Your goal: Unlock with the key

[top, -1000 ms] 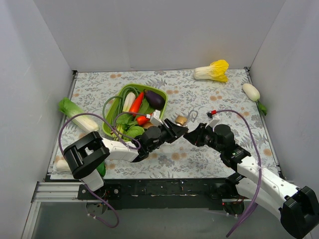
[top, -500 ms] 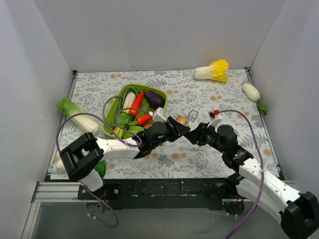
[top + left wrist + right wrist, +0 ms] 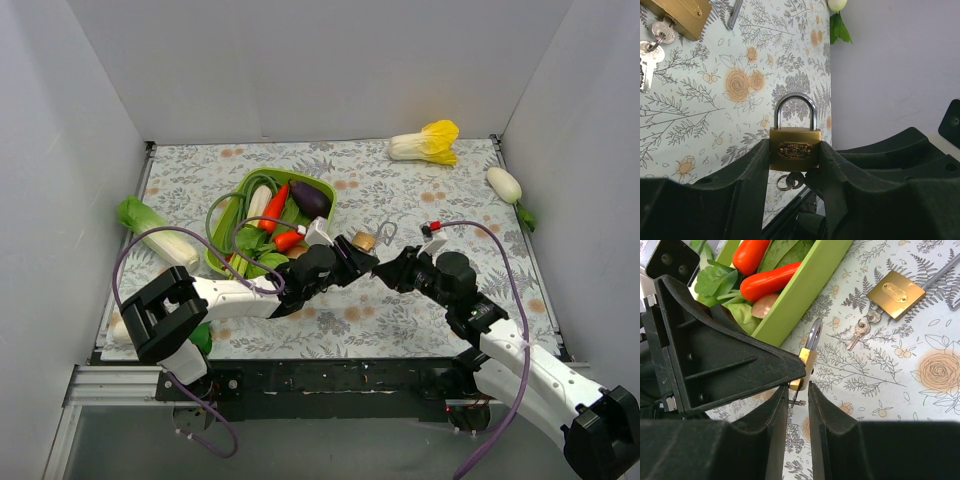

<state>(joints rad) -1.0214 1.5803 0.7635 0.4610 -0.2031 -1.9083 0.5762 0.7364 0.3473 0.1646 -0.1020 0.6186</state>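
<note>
Two brass padlocks show in your views, so take care which key you mean. Your left claw (image 3: 795, 150) is clamped on the held padlock (image 3: 795, 149), one finger on each side of its brass body. It stands upright in the left wrist view, with its silver shackle closed above.

The key (image 3: 792, 179) sits at the underside of that body. It is a tiny, thin, silvery piece with a small wire ring beside it, and much of it is in shadow between the black fingers. From your right wrist camera it is only a slim dark sliver hanging below the brass.

Your right claw (image 3: 797, 390) has its fingers on either side of that sliver with a narrow gap between them. You cannot tell from these views whether they pinch the key or merely flank it.

The loose padlock (image 3: 895, 294) lies flat on the flowered desk (image 3: 920, 390), well apart from both claws. A spare bunch of keys (image 3: 860, 331) hangs from its end. The green tray (image 3: 805, 290) of vegetables lies just beside the held padlock.
</note>
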